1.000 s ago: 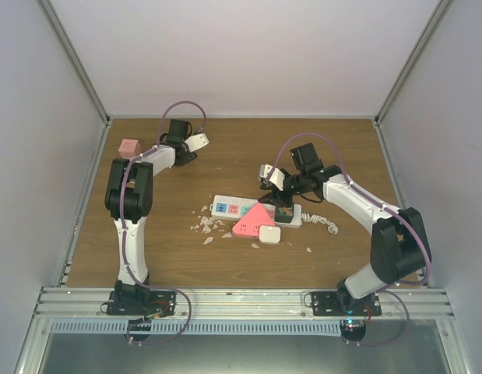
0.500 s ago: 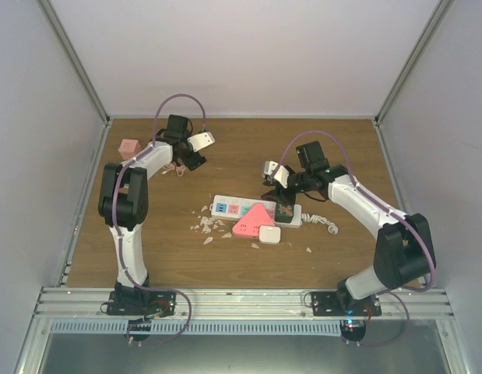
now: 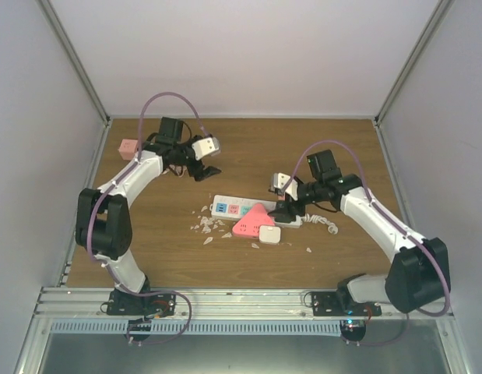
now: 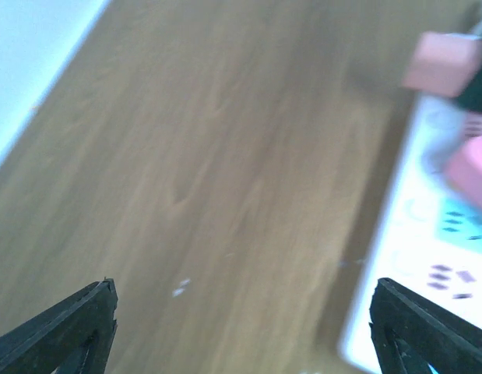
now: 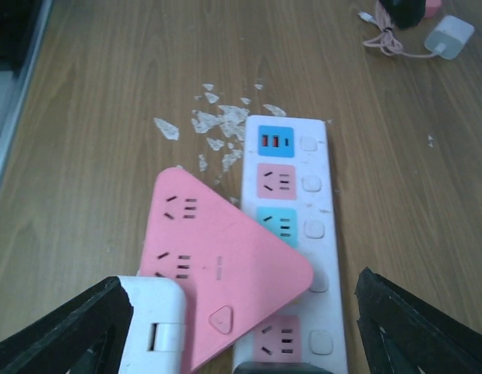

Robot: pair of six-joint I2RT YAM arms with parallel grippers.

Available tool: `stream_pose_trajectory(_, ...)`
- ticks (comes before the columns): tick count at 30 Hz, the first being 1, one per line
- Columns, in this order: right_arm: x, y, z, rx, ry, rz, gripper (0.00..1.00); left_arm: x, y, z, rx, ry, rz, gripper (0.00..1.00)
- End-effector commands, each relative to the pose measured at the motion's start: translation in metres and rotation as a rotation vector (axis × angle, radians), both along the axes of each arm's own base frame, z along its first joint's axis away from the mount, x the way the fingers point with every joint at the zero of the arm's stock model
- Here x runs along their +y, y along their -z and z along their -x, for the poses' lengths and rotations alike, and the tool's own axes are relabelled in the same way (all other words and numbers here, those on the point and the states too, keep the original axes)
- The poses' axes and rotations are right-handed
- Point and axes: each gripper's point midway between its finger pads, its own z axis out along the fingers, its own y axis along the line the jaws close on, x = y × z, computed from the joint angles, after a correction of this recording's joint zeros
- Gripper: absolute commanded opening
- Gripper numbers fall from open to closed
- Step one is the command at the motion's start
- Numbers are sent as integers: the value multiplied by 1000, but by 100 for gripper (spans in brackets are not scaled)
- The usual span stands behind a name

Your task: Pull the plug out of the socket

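Nearest the near edge of the tabletop (image 3: 147,257), just right of its middle, a small white block (image 3: 268,234) lies against one corner of a flat pink triangular adaptor (image 3: 251,221). The adaptor overlaps the near side of the socket (image 3: 234,207). This long white strip lies around the middle of the tabletop, lengthwise along the near edge. The right wrist view shows blue, pink and teal faces along it. White scraps (image 3: 205,226) are scattered on the wood by its left end, and its white cord (image 3: 325,224) lies bunched just off its right end.

The right pincer (image 3: 285,209) hangs over the right end of the socket. Its fingers (image 5: 77,327) are spread wide and grip nothing, and the strip and the adaptor show below between them.

Farther back, left of the middle, the left pincer (image 3: 203,171) is above bare wood beyond the socket's left end. Its fingers (image 4: 65,331) are also spread wide with nothing between them. That view is blurred, with the strip's edge at its right side.

Farther still, a white charger (image 5: 451,35) lies with a pink cable (image 5: 387,40). A pink cube (image 3: 129,146) sits near the far left corner.
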Motion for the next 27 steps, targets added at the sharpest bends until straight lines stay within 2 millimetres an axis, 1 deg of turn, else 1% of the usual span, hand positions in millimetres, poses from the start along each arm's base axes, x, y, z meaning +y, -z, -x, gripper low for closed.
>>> stream_pose_trajectory(1, -4, 2, 31, 12, -89, -10, 83, -39, 2, 52, 124, 146, 121, 88)
stream_pose_trajectory(4, -7, 11, 42, 9, -104, 6, 90, -59, 10, 74, 168, 187, 139, 88)
stream_pose_trajectory(5, -8, 15, 43, 7, -88, 13, 92, -64, 13, 80, 178, 196, 140, 88)
stream_pose_trajectory(6, -9, 18, 44, -5, -77, 21, 98, -69, 15, 85, 188, 205, 141, 88)
stream_pose_trajectory(7, -10, 21, 45, -17, -67, 32, 99, -74, 18, 90, 198, 213, 145, 87)
stream_pose_trajectory(12, -11, 30, 52, -139, -32, 69, 100, -98, 39, 109, 223, 246, 113, 86)
stream_pose_trajectory(15, -13, 40, 55, -208, -19, 108, 100, -109, 47, 113, 252, 253, 104, 85)
stream_pose_trajectory(21, -7, 60, 62, -288, -36, 173, 100, -124, 61, 119, 295, 264, 86, 85)
stream_pose_trajectory(27, -3, 80, 70, -348, -52, 246, 100, -132, 73, 121, 307, 256, 65, 85)
